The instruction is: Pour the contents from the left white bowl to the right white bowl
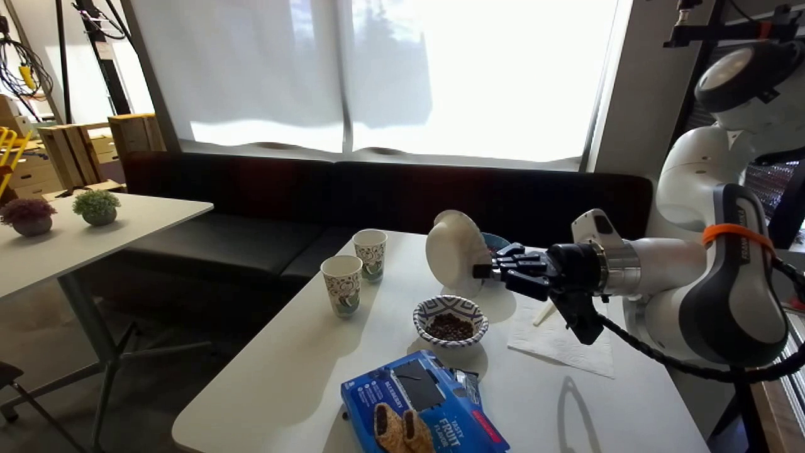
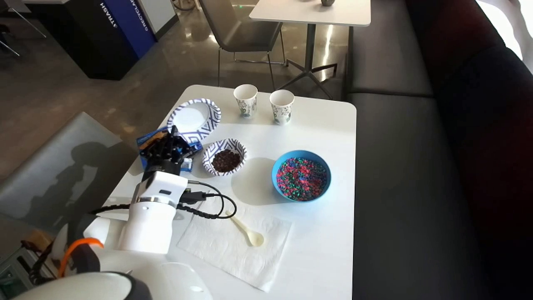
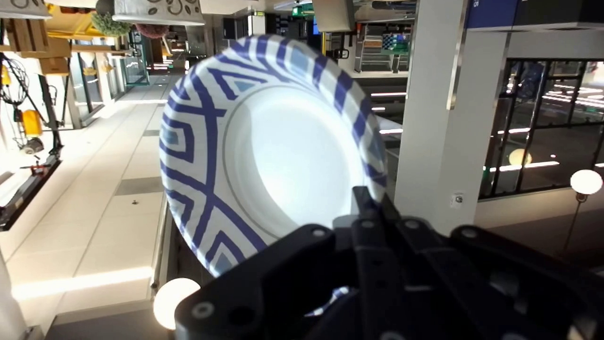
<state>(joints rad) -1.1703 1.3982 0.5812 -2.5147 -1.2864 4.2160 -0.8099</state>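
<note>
A tilted bowl [image 1: 454,251] is pinched at its rim by the gripper [image 1: 485,272]; brown bits [image 2: 226,161] are held in the upright bowl [image 2: 211,155], left of the blue bowl [image 2: 301,153].

Smooth papery held bowl [image 3: 292,151], matt pincer [image 1: 486,272], paper napkin [image 2: 222,252], glossy floor [image 2: 160,79]

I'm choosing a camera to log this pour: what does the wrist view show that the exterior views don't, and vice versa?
Only in the wrist view: white globe lamps.
In both exterior views but not the wrist view: brown bits, the blue bowl, spoon, napkin and blue box.
Shared by all: the claw, gripping the tilted bowl by its edge, and a cup.
</note>
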